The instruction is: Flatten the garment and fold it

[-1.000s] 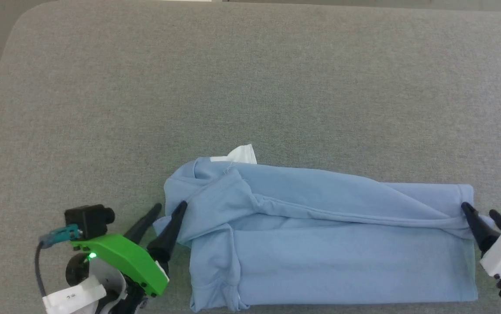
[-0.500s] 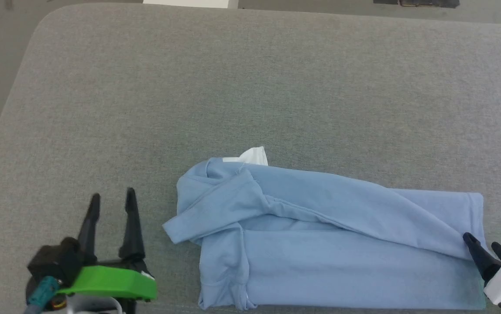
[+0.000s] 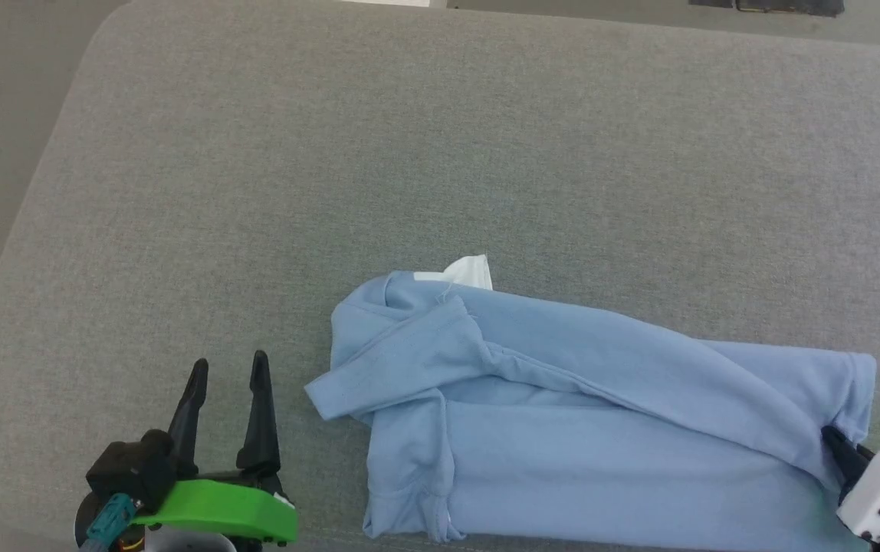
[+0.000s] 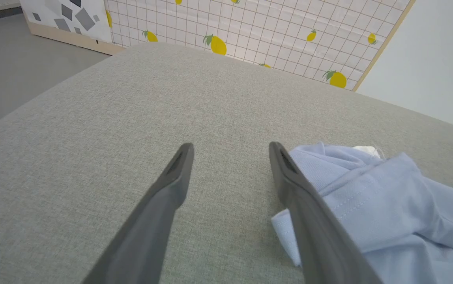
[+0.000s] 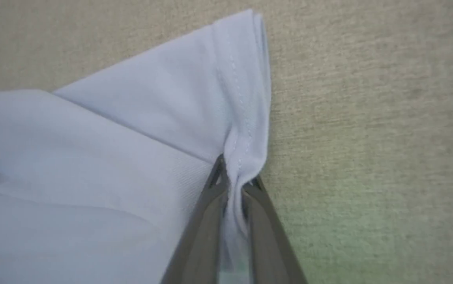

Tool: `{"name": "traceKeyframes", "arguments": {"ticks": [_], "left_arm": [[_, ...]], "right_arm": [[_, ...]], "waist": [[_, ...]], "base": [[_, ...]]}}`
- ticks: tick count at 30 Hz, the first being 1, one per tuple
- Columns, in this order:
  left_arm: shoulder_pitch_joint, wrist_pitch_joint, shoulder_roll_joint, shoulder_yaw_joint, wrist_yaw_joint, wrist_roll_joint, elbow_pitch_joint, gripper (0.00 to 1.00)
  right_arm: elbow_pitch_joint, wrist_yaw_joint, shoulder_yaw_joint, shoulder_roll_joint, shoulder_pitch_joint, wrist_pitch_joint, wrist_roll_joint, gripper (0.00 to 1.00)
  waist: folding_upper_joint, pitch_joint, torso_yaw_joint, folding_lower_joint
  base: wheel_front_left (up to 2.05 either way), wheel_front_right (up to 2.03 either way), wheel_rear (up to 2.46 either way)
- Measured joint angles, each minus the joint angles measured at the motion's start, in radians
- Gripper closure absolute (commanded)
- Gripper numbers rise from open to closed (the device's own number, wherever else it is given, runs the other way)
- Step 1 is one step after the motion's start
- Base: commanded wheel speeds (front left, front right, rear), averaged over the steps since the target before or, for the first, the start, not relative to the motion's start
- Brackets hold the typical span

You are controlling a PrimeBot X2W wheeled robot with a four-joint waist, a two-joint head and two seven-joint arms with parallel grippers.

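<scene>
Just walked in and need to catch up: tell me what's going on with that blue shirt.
A two-armed robot is folding a light blue T-shirt on a grey padded surface. The shirt lies partly folded and rumpled, one sleeve poking out toward the robot's left. The right gripper is shut on the hem at the shirt's right end. The left gripper is open and empty, beside the sleeve but apart from it.

Blue garment (image 3: 609, 468) on grey padded surface (image 3: 409, 153)
</scene>
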Motion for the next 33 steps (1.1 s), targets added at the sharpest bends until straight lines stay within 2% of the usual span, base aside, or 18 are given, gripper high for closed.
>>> {"name": "traceKeyframes", "arguments": {"ticks": [9,17,22,27,33], "left_arm": [[0.002,-0.001,-0.001,0.010,-0.009,0.042,0.024,0.00],[0.002,-0.001,-0.003,0.011,-0.018,0.079,0.045,0.00],[0.002,-0.001,-0.005,0.018,-0.031,0.098,0.050,0.00],[0.002,-0.001,-0.007,0.026,-0.039,0.115,0.053,0.00],[0.002,-0.001,-0.007,0.026,-0.043,0.125,0.061,0.00]], "right_arm": [[0.015,0.000,-0.065,-0.004,-0.046,-0.012,-0.041,1.00],[0.095,0.000,-0.245,-0.101,-0.141,-0.038,-0.121,1.00],[0.148,0.000,-0.313,-0.154,-0.173,-0.074,-0.170,1.00],[0.168,0.000,-0.298,-0.158,-0.186,-0.103,-0.193,1.00],[0.089,0.000,-0.163,-0.137,-0.178,-0.081,-0.128,1.00]], "waist": [[0.0000,-0.035,-0.007,0.0000],[0.0000,-0.055,-0.030,0.0000],[0.0000,-0.062,-0.040,0.0000],[0.0000,-0.067,-0.051,0.0000],[0.0000,-0.074,-0.067,0.0000]], "base": [[0.00,0.00,0.00],[0.00,0.00,0.00],[0.00,0.00,0.00],[0.00,0.00,0.00],[0.00,0.00,0.00]]}}
